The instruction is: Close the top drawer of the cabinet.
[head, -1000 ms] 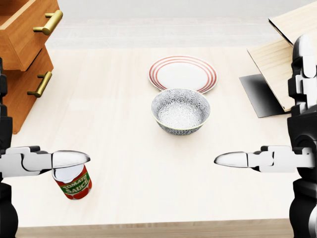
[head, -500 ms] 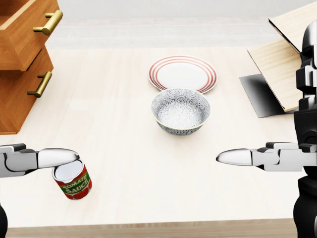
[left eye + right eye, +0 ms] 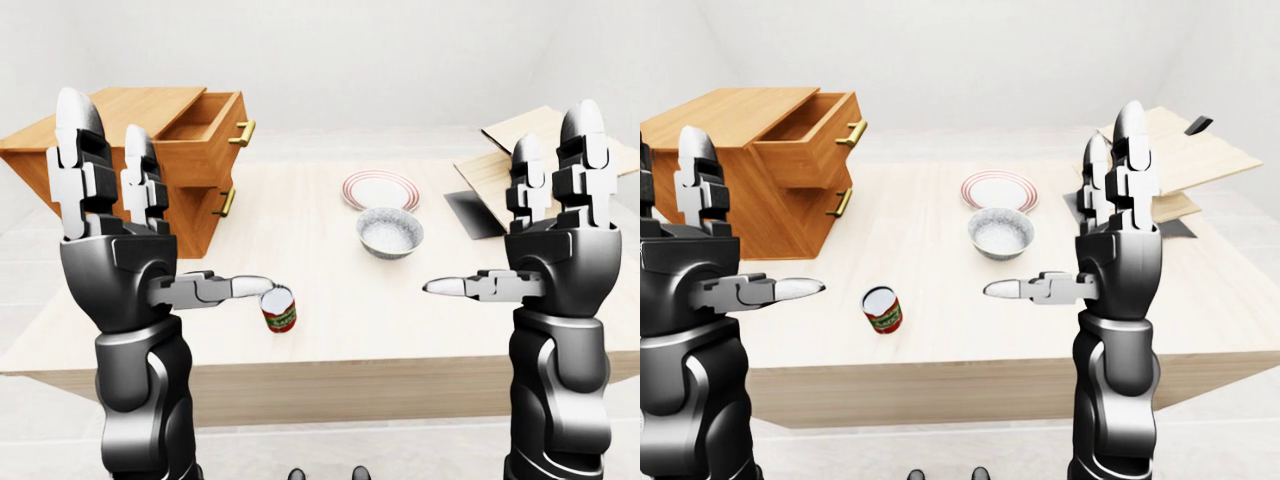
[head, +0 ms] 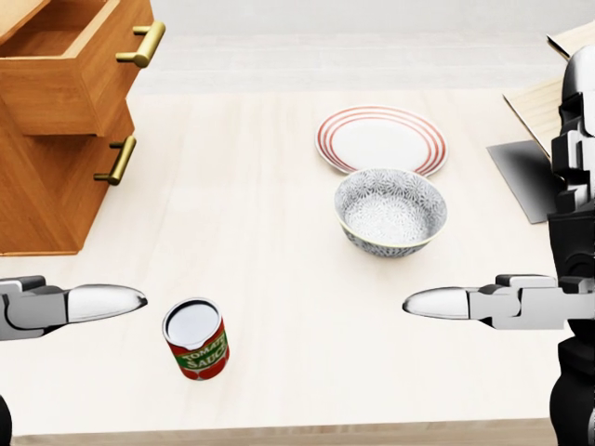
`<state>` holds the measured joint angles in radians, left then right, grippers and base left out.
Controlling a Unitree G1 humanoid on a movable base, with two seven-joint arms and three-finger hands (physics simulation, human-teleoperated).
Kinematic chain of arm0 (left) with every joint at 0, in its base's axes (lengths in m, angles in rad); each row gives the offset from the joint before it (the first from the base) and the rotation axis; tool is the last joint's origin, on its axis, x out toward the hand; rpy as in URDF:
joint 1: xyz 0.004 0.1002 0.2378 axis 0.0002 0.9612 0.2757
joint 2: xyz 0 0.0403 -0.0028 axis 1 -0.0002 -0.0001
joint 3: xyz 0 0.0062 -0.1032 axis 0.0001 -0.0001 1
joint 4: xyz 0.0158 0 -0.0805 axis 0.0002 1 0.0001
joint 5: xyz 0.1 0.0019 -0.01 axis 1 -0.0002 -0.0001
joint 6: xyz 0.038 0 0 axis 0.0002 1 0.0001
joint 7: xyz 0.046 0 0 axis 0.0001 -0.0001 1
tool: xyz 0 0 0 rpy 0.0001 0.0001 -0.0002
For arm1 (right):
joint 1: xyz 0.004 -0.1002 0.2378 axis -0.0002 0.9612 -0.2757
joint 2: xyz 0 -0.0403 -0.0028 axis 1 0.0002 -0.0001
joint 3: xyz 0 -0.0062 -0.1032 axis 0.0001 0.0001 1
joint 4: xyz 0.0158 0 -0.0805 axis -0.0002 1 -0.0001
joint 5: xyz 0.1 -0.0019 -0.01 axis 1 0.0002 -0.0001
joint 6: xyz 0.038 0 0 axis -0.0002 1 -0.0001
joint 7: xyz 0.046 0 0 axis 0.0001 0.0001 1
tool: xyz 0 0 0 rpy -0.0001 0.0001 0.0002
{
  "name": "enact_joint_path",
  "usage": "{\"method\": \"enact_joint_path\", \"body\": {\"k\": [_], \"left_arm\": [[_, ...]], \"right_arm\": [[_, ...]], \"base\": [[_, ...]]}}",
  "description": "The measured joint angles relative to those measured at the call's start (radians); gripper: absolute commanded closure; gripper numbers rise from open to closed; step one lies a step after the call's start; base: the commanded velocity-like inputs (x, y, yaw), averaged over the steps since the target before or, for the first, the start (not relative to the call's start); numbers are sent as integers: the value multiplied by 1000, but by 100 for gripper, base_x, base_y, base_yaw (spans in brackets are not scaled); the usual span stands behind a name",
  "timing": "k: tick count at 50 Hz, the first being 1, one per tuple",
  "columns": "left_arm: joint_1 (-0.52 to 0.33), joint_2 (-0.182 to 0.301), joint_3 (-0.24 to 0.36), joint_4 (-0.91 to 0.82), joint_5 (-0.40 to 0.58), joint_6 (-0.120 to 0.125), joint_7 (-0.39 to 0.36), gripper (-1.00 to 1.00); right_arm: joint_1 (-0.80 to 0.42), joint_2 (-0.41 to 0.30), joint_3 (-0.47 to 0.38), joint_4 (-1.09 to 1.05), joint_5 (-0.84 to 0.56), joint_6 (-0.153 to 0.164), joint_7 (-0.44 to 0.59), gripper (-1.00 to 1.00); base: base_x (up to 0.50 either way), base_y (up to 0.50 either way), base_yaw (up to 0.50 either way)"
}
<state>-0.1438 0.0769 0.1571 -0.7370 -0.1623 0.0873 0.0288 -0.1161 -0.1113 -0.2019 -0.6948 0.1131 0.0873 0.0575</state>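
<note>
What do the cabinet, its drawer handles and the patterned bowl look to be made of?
Cabinet: wood by its warm brown grain, smooth satin finish. Top drawer handle and lower handle: probably brass-toned metal, glossy gold bars with highlights. Patterned bowl: likely glazed ceramic, with a fine grey print outside and a pale interior; a render, so all of this is by look only.

the cabinet (image 4: 46,167) is orange-brown wood, the plate (image 4: 381,139) white with red rings, the bowl (image 4: 390,212) grey patterned.
</note>
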Motion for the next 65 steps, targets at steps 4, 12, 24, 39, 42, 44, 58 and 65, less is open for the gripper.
{"method": "enact_joint_path", "body": {"k": [4, 12, 24, 39, 42, 44, 58, 65], "left_arm": [[2, 1, 3, -1, 0, 0, 2, -100], [9, 0, 0, 7, 2, 0, 1, -100], [11, -1, -2, 9, 3, 0, 1, -100], [12, -3, -9, 13, 11, 0, 1, -100], [13, -3, -10, 12, 12, 0, 1, -100], [13, -3, -10, 12, 13, 0, 0, -100], [9, -5, -16, -4, 18, 0, 3, -100], [7, -5, -17, -5, 20, 0, 3, -100]], "right_arm": [[5, 2, 4, -3, -7, 0, 4, -100], [11, 8, 8, -7, -18, 0, 11, -100], [14, 13, 10, -9, -26, 0, 18, -100], [14, 17, 3, -8, -24, 0, 20, -100], [13, 17, 0, -9, -20, 0, 19, -100], [13, 16, -1, -10, -18, 0, 19, -100], [11, 13, -5, -11, -4, 0, 17, -100], [8, 13, -5, -12, 3, 0, 17, -100]], "base": [[9, 50, 0], [9, 50, 0], [8, 50, 0], [9, 50, 0], [9, 49, 0], [9, 49, 0], [9, 49, 0], [15, 9, 0]]}}
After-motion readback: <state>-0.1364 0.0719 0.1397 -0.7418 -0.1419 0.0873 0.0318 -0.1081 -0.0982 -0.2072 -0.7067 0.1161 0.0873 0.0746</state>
